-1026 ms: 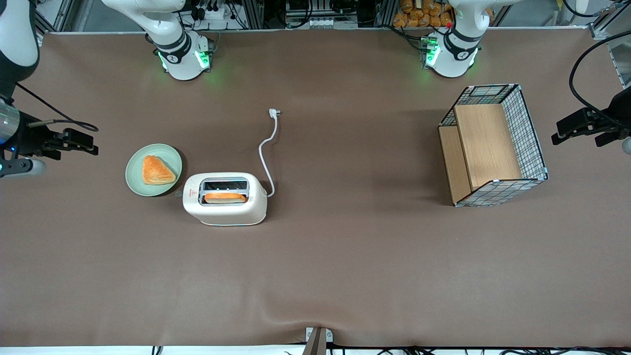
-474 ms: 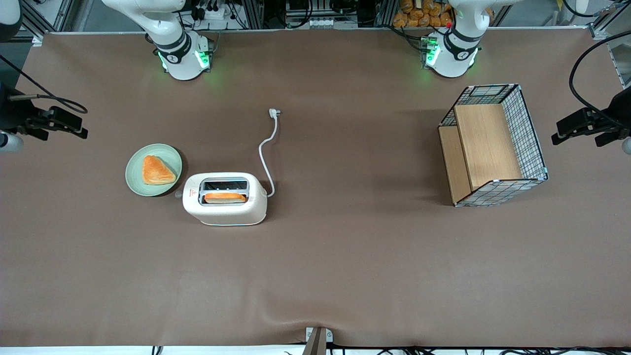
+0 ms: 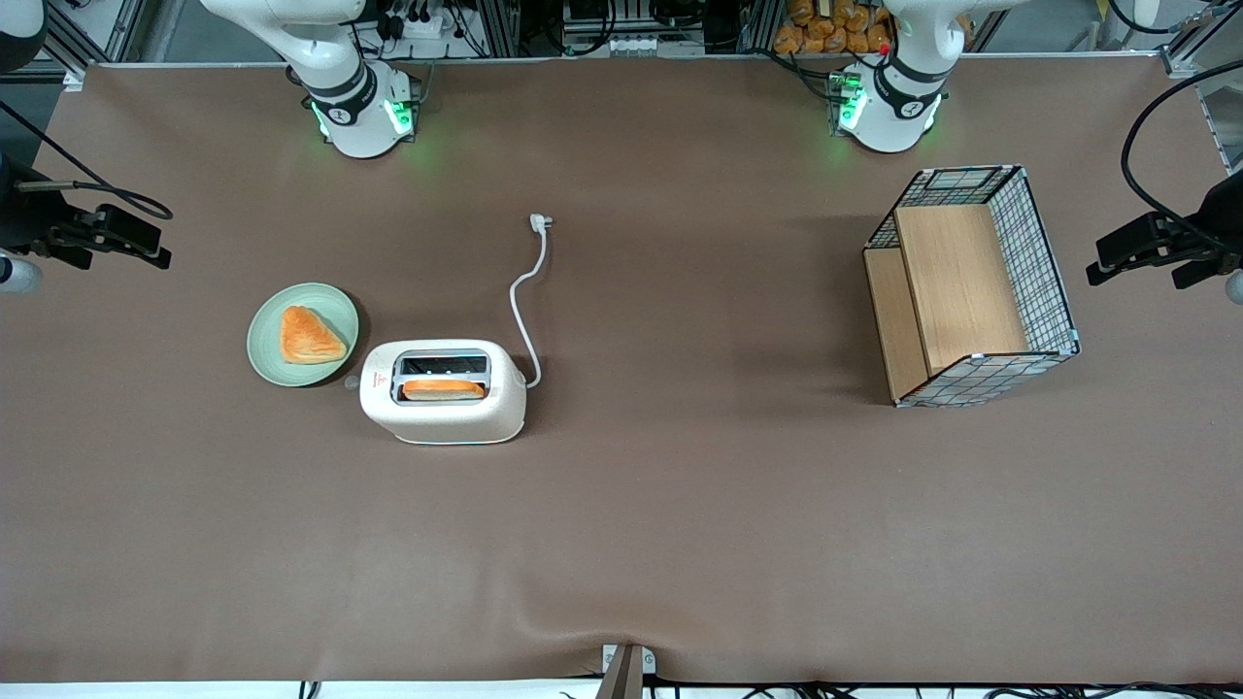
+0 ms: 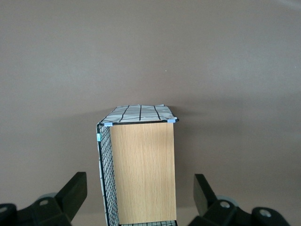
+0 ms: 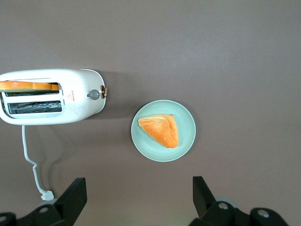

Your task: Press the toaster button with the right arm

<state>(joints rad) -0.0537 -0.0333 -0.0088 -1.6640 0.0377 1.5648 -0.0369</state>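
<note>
Nearest the front edge of the table (image 3: 680, 544), about midway toward the working arm's end, the toaster (image 3: 444, 391) is seen, its long axis running parallel to that edge. A slice (image 3: 443, 389) is held in its nearer slot. The button (image 5: 94, 94) juts from the short end that faces the plate (image 3: 303, 334) and the working arm's end. Farther from the camera, high at that end's edge, the gripper (image 3: 117, 238) is held with fingers spread and nothing between them. From it, the button lies toward the table's middle and nearer the front edge; a descent onto that short end would likely be required.
</note>
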